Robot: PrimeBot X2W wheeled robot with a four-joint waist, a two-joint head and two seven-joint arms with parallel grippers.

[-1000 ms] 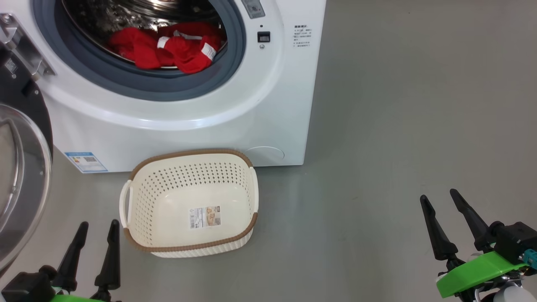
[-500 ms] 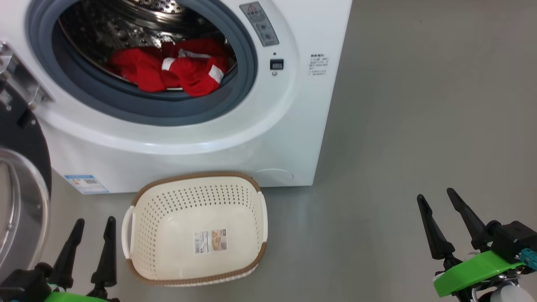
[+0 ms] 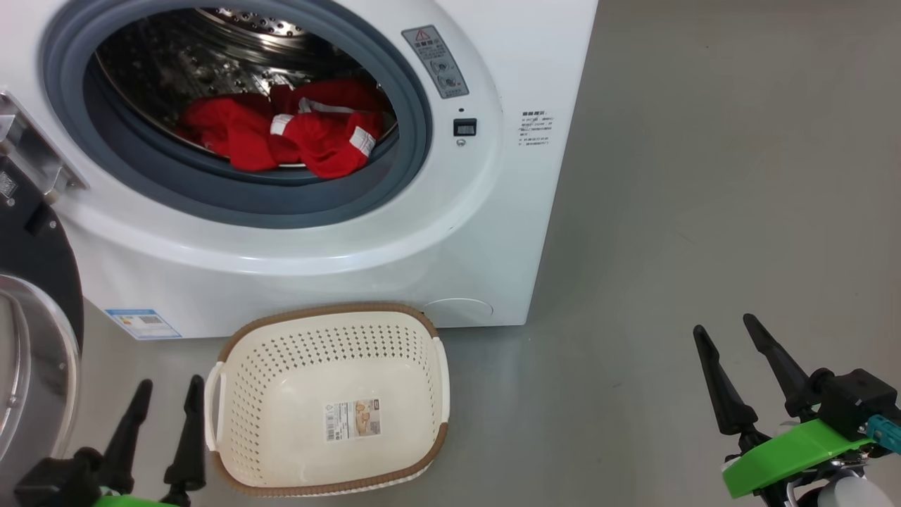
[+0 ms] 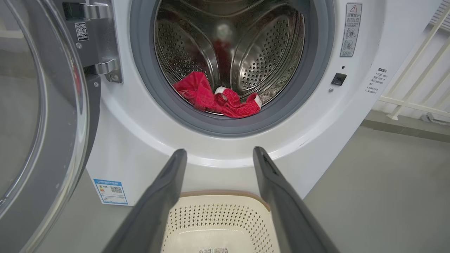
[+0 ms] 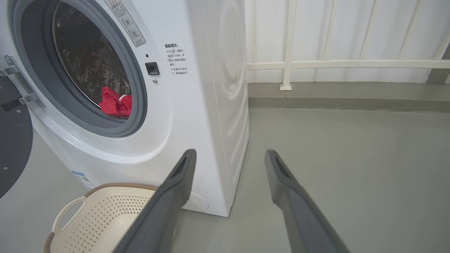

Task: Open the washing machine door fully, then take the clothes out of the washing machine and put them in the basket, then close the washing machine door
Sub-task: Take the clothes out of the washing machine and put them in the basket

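Note:
The white washing machine (image 3: 295, 253) stands ahead with its door (image 3: 32, 352) swung wide open to the left, glass bowl facing me. Red clothes (image 3: 281, 137) with white trim lie at the front of the steel drum, also seen as clothes (image 4: 211, 98) in the left wrist view. The cream basket (image 3: 324, 311) sits empty on the floor just before the machine. My left gripper (image 3: 169, 384) hovers open at the basket's left handle. My right gripper (image 3: 723, 324) is open too, well right of the machine over bare floor.
Grey floor (image 3: 669, 211) stretches to the right of the machine. In the right wrist view a white railing (image 5: 288, 63) and wall run behind the machine's right side. The open door (image 4: 42, 123) takes up the space on the left.
I have moved closer to the machine, so the drum opening shows more fully and the basket sits lower in the picture. Both grippers stay open; clothes, basket and door have not moved.

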